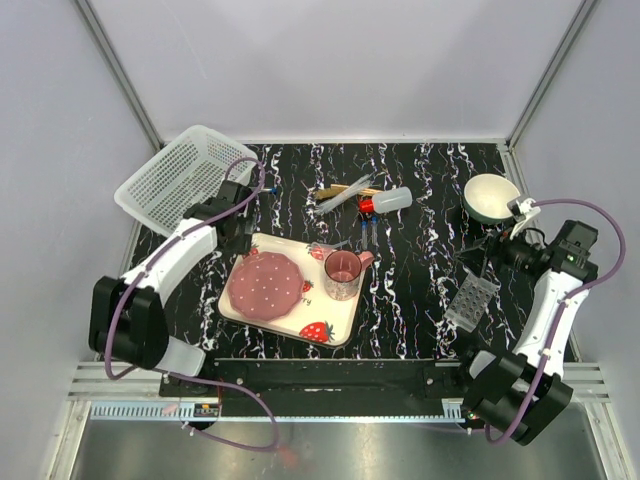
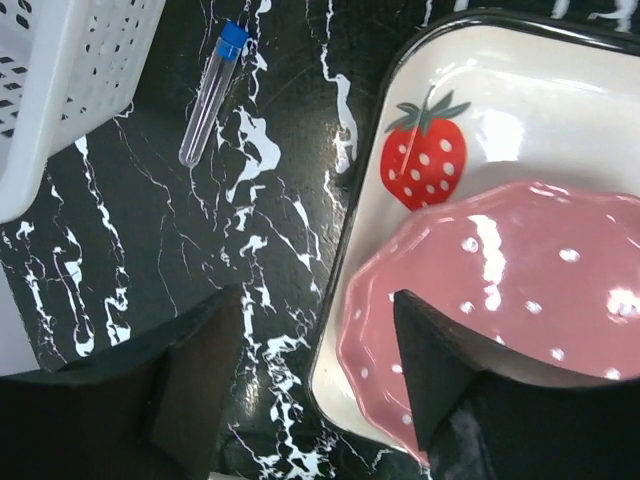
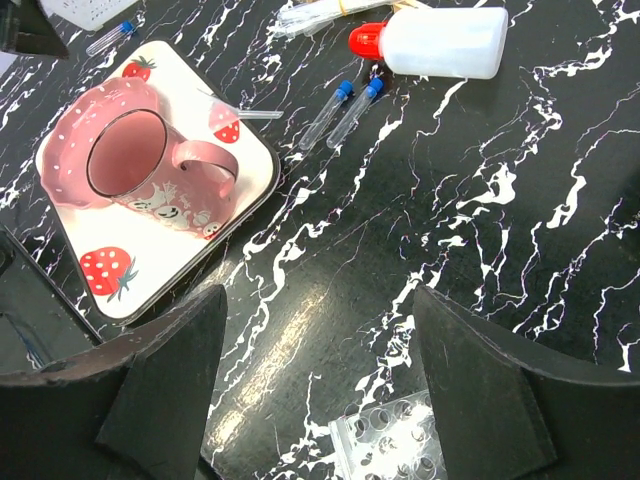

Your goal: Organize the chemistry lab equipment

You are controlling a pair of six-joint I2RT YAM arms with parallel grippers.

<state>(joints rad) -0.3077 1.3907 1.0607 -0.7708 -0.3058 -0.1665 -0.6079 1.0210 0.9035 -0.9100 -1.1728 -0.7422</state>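
Observation:
The translucent bottle with a red cap (image 1: 388,201) lies at the back middle of the table, also in the right wrist view (image 3: 440,42). Two clear tubes with blue tips (image 1: 368,228) (image 3: 345,110) lie just in front of it. The tan wooden tool (image 1: 345,190) and clear droppers (image 3: 310,15) lie left of the bottle. Another blue-capped tube (image 2: 207,95) lies beside the basket. The clear perforated rack (image 1: 471,301) (image 3: 390,445) lies flat under my open, empty right gripper (image 1: 490,255) (image 3: 320,292). My left gripper (image 1: 243,235) (image 2: 318,300) is open and empty, straddling the tray's corner.
A strawberry-print tray (image 1: 285,245) (image 2: 520,110) holds a pink plate (image 1: 263,284) (image 2: 520,270) and a pink cup (image 1: 343,274) (image 3: 140,160). A white basket (image 1: 175,178) stands at the back left. A green-and-white bowl (image 1: 491,197) sits at the back right.

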